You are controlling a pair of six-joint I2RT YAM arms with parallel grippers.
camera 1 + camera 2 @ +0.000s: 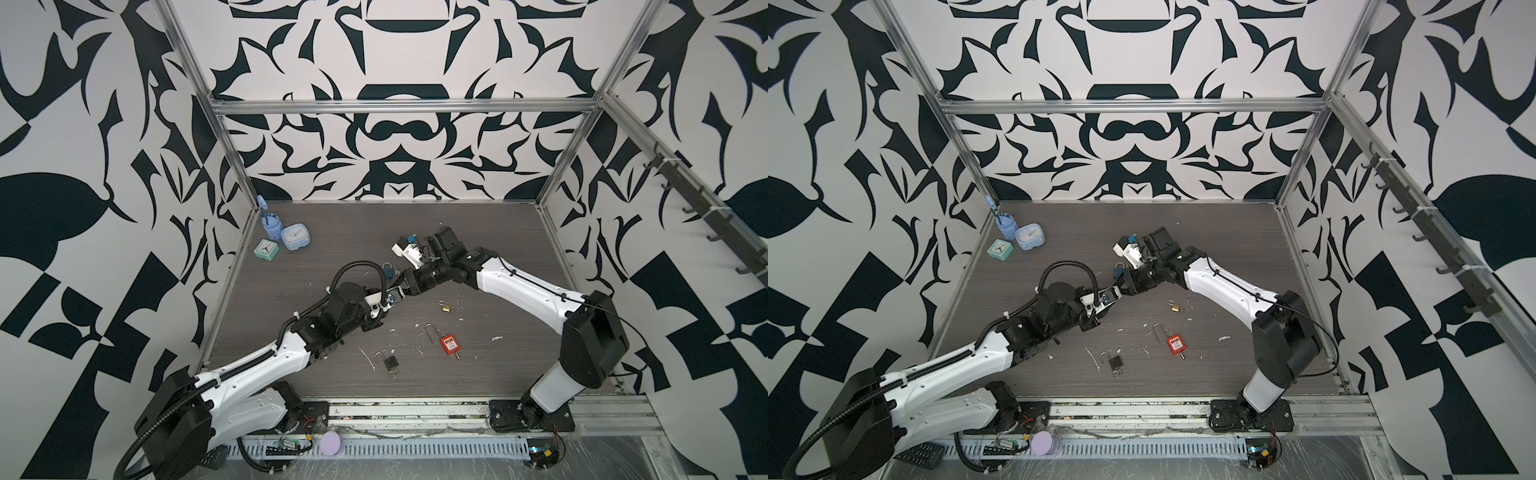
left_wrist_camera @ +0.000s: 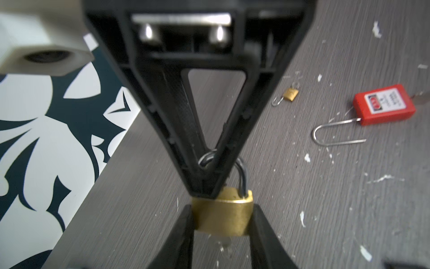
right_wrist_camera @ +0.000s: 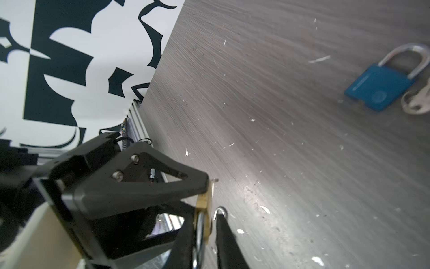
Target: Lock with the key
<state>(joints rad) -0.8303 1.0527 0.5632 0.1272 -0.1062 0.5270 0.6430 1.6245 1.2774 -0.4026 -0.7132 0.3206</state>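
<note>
Surface: grey wood-grain board (image 1: 332,224) flecked with white scraps, boxed in by black-and-white patterned walls.
Left pincer (image 2: 221,209): clenched on the body of a brass padlock (image 2: 223,220), one finger on each narrow side. I read this as a vice grip that keeps the lock off the surface and steady for my other arm.
Right pincer (image 2: 204,189): its tips sit at the top of that body, against the shackle (image 2: 242,177). My left wrist camera shows the tips nearly meeting, while my right wrist camera shows a slim gap beside the shackle. It is opening, not gripping.
Key: I cannot confirm it. A pale blur (image 2: 223,244) under the body may be the key or only scraps.
Held lock's place: in the air, beyond the red padlock (image 1: 448,344) toward the back wall and a little to its left.
Neighbours: a small brass lock (image 1: 446,308) lies just beyond the red padlock. A black lock (image 1: 390,363) lies to its left, nearer the arm bases. A blue padlock (image 1: 389,270) lies well beyond it.
Views: in both top views the arms meet, but wrist hardware hides the held lock. The left wrist view gives it face-on and the right wrist view edge-on. Only the right wrist view shows a loose key (image 3: 416,102) just beside the blue padlock.
</note>
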